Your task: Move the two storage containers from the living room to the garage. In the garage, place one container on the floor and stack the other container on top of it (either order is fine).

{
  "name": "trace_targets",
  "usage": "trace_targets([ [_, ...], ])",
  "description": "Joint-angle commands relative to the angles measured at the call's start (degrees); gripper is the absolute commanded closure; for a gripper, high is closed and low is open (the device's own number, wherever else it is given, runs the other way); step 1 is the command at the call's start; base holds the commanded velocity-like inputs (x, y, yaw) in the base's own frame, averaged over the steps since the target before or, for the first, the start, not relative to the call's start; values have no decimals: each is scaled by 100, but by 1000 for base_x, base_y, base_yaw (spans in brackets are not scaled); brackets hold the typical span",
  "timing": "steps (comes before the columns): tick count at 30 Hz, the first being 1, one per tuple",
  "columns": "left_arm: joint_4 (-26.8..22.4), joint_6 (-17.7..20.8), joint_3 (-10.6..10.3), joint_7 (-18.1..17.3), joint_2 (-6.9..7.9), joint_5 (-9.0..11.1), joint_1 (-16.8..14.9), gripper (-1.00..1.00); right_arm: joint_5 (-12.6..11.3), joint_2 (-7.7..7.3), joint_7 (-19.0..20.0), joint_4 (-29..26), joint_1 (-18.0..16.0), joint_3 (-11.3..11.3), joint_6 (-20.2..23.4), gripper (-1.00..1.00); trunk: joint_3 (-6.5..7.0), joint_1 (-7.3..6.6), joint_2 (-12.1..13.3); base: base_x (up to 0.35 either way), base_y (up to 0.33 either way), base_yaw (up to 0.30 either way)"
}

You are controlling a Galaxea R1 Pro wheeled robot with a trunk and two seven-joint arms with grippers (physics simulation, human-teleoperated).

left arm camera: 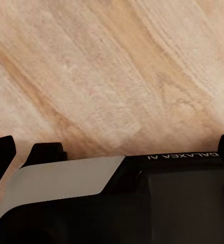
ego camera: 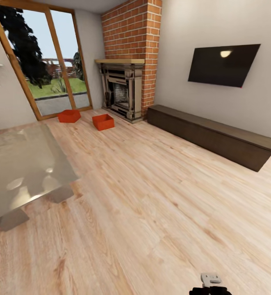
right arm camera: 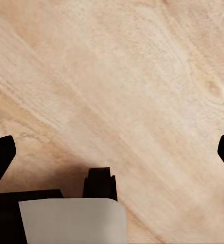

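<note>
Room: living room, light wood-plank flooring (ego camera: 151, 196) underfoot, beige walls, no concrete anywhere yet.
Far left: glass-topped low bench (ego camera: 20, 168), nothing resting on it, near the wood-framed glass doors (ego camera: 49, 61).
Left container: red-orange storage container (ego camera: 69, 116) on the planks just before the doors, corner-on, well apart from the robot.
Right container: second storage container (ego camera: 103, 121) just beside the first, not touching, mouth up, lidless, close to the dark fireplace (ego camera: 121, 90).
Right side: brick chimney (ego camera: 131, 28), black wall screen (ego camera: 223, 64), long dark cabinet (ego camera: 213, 135) along the wall.
Left claw: left claw (left arm camera: 112, 147) over bare planks, black tips at both edges of its wrist view, spread wide, holding nothing.
Right claw: right claw (right arm camera: 112, 147) likewise spread, empty, planks below.
Handling, as a guess: thin smooth walls, probably light, fairly stiff but liable to flex and slip under a pinch.
Grip, as a guess: pinch over a long-side rim near its middle, one finger inside, one outside; or clamp opposite walls between both claws for a level carry.
Stage: approach only, neither bin lifted.
</note>
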Motion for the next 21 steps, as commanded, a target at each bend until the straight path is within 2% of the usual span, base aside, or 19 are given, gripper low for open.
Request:
trace_targets([
  [1,-3,4,-11,1,1,-4,-2,-100,-50,-7,4,-13,0,47,30,-100,-5,3,-2,292,-163,151],
  [21,-3,1,-12,1,3,-4,-2,-100,-52,-7,4,-12,0,47,30,-100,-5,3,-2,292,-163,26],
])
